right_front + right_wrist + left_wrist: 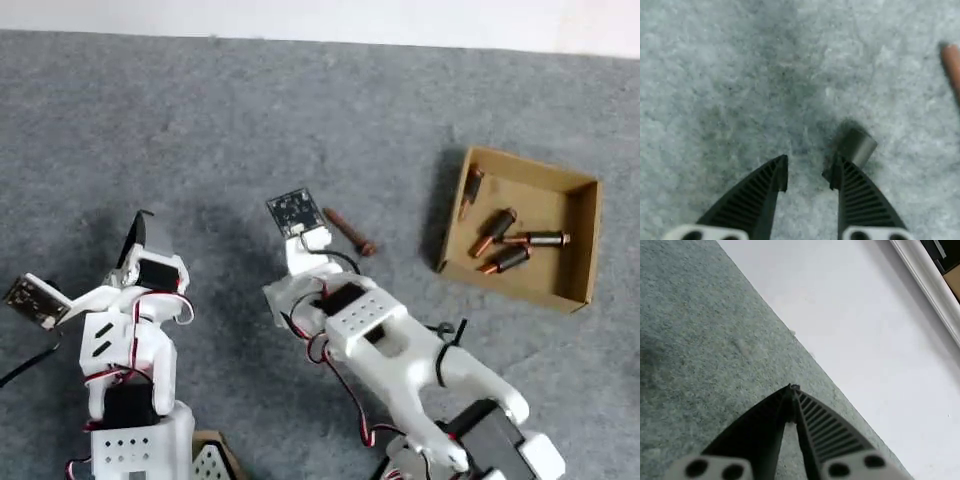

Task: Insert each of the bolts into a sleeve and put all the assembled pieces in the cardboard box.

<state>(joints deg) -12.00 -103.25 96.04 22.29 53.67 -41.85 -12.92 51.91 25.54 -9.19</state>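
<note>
My right gripper hangs open low over the grey carpet. A dark grey sleeve lies just past one of its fingertips, outside the gap. A copper-coloured bolt lies farther off; from above the bolt rests on the carpet between the right arm's wrist and the cardboard box. Several assembled pieces lie inside the box. My left gripper is shut on nothing and raised at the left, far from the parts.
Grey carpet covers the work area, ending at a white floor strip along the far side. The box stands at the right, open side up. Open carpet lies between the two arms and beyond them.
</note>
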